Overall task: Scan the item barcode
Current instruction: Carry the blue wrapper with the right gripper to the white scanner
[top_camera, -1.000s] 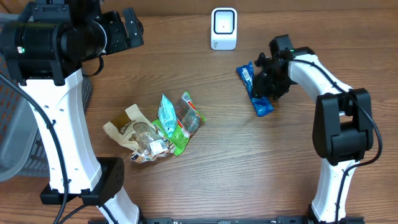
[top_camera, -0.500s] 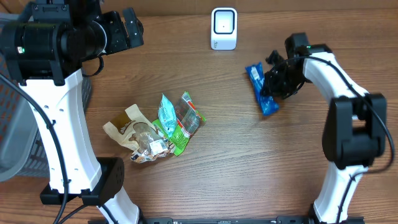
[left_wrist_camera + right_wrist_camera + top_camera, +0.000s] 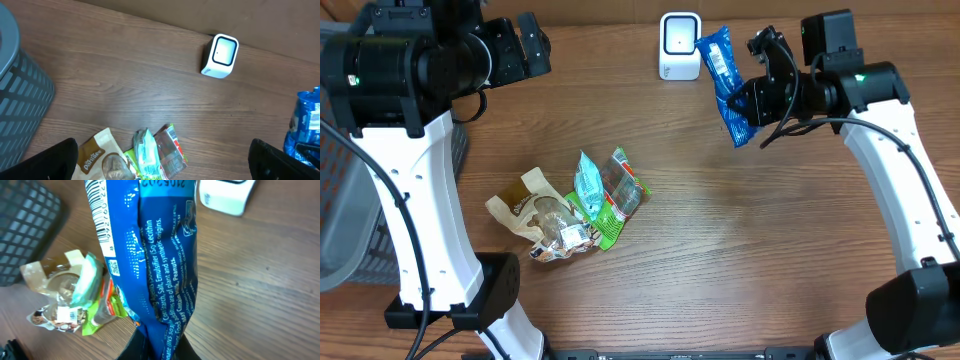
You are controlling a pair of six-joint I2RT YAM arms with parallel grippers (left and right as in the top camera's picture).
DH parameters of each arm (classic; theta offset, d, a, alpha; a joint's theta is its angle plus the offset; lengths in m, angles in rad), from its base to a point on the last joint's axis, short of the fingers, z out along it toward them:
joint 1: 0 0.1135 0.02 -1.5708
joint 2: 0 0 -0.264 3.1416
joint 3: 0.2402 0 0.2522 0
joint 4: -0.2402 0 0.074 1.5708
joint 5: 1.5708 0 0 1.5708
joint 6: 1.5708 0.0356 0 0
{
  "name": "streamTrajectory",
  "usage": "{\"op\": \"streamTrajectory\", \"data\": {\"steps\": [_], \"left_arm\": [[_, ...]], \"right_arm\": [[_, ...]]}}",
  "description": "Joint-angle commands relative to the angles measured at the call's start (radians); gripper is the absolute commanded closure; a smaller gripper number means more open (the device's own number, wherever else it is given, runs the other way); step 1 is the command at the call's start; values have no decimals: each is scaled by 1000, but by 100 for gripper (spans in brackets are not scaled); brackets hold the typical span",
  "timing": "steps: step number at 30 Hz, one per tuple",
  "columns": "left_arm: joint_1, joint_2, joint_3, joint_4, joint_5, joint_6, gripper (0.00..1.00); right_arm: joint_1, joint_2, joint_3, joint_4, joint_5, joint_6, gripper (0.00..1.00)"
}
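Jaws of the right gripper (image 3: 750, 100) pinch the packet (image 3: 723, 62) near its middle, aloft beside the scanner (image 3: 680, 45); the left gripper (image 3: 527, 45) gapes empty. With the barcode (image 3: 98, 210) hugging one edge, a floppy twist could hide it from the scanner.

Even, diffuse light is falling from above and keeping every view bright. In the overhead view the wooden bench (image 3: 720, 260) is carrying a pale sheen right of centre, and the snack pile (image 3: 570, 205) is casting only a soft, short shadow. Close to the right wrist lens, the blue packet (image 3: 160, 265) is showing legible print (slightly soft lower down). The left pincer's fingers (image 3: 45, 160) are appearing as dark, unfocused blurs in the corners.
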Motion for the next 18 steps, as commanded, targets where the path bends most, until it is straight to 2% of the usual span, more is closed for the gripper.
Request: {"op": "streamTrajectory", "data": {"steps": [1, 4, 11, 14, 16, 18], "left_arm": [[-2, 0, -3, -1, -7, 23, 0], [-2, 0, -3, -1, -7, 23, 0], [-2, 0, -3, -1, -7, 23, 0], [-2, 0, -3, -1, -7, 23, 0], [-2, 0, -3, -1, -7, 23, 0], [-2, 0, -3, -1, -7, 23, 0]], "right_arm": [[1, -59, 14, 26, -30, -21, 96], [10, -54, 9, 45, 84, 22, 96], [161, 17, -18, 167, 636, 198, 96], [222, 80, -18, 253, 851, 204, 96], [265, 142, -18, 327, 1074, 204, 96], [274, 171, -18, 380, 1178, 189, 96]]}}
